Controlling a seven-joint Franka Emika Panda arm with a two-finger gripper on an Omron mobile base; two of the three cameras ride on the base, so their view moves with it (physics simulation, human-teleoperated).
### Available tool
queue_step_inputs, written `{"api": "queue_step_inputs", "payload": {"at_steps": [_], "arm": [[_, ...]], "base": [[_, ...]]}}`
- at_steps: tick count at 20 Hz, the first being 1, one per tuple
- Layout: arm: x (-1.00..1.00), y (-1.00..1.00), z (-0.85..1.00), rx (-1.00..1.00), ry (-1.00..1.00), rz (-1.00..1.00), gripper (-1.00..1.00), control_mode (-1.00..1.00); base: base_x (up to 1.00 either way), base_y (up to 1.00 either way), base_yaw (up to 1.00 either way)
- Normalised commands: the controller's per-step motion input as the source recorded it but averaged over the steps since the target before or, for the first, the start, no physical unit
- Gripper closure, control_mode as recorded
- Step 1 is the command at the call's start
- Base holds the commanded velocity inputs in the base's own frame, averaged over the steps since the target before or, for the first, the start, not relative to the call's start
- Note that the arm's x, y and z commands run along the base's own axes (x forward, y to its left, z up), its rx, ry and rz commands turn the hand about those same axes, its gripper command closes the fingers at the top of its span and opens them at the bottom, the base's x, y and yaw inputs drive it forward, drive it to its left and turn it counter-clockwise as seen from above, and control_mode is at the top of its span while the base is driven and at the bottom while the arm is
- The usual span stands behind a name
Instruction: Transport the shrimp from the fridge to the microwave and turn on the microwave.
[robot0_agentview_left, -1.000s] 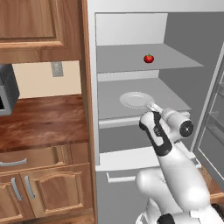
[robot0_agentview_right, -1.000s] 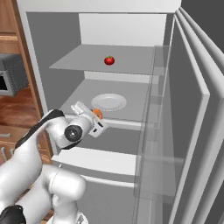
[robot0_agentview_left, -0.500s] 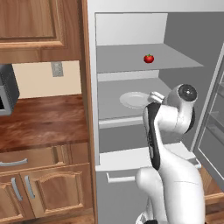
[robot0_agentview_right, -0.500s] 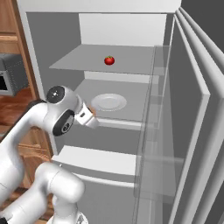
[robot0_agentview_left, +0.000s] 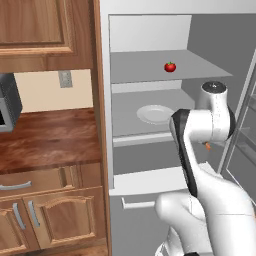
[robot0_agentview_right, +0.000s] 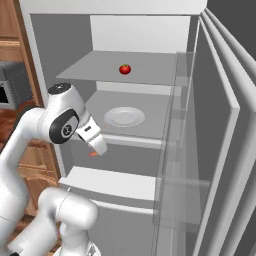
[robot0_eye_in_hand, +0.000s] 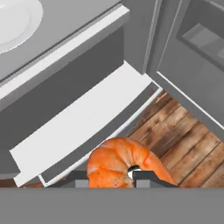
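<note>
Shrimp (robot0_eye_in_hand: 124, 168) sits at the bottom of the hand view, pinched between our gripper (robot0_eye_in_hand: 116, 178) tips; gripper is clenched on it. It's curled, orange w/ a whitish bit at the inner curve. In the right base view we see the shrimp (robot0_agentview_right: 93, 154) as a small orange speck just below the gripper (robot0_agentview_right: 98, 148), out in front of the fridge (robot0_agentview_right: 45, 60) interior, under the level of the plate shelf. From the left base view a bit of orange shrimp (robot0_agentview_left: 207, 146) peeks out behind the arm's wrist; the gripper itself is hidden by the arm there.

Below the shrimp in the hand view: wood floor (robot0_eye_in_hand: 183, 144), then the white drawer (robot0_eye_in_hand: 83, 127) front of the fridge, w/ the open door (robot0_eye_in_hand: 197, 48) to one side.

Further in, the middle shelf (robot0_agentview_right: 155, 112) carries a white plate (robot0_agentview_right: 124, 117), bare as far as we can tell. Plate (robot0_agentview_left: 155, 114) also shows in the left base view, beside the arm.

Above that, upper shelf (robot0_agentview_left: 145, 65) holds a tomato (robot0_agentview_left: 170, 67), red w/ green top, near the middle; same tomato (robot0_agentview_right: 125, 69) in the right base view.

Far left: microwave (robot0_agentview_left: 9, 102) on the wooden counter (robot0_agentview_left: 50, 137), well apart from the gripper, partly cut off by the frame edge. Brown cabinets (robot0_agentview_left: 45, 27) above and below it.
</note>
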Motion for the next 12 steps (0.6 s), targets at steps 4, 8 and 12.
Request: {"api": "queue_step_inputs", "payload": {"at_steps": [4,8,12], "arm": [[-0.9,0.06,-0.83,-0.15,-0.02,0.03,1.0,-1.0],[-0.28,0.09,-0.37,-0.05,-0.12,0.08,1.0,-1.0],[0.0,0.0,0.05,0.0,-0.1,0.11,1.0,-1.0]], "base": [[0.0,0.0,0.0],[0.0,0.0,0.0],[0.0,0.0,0.0]]}}
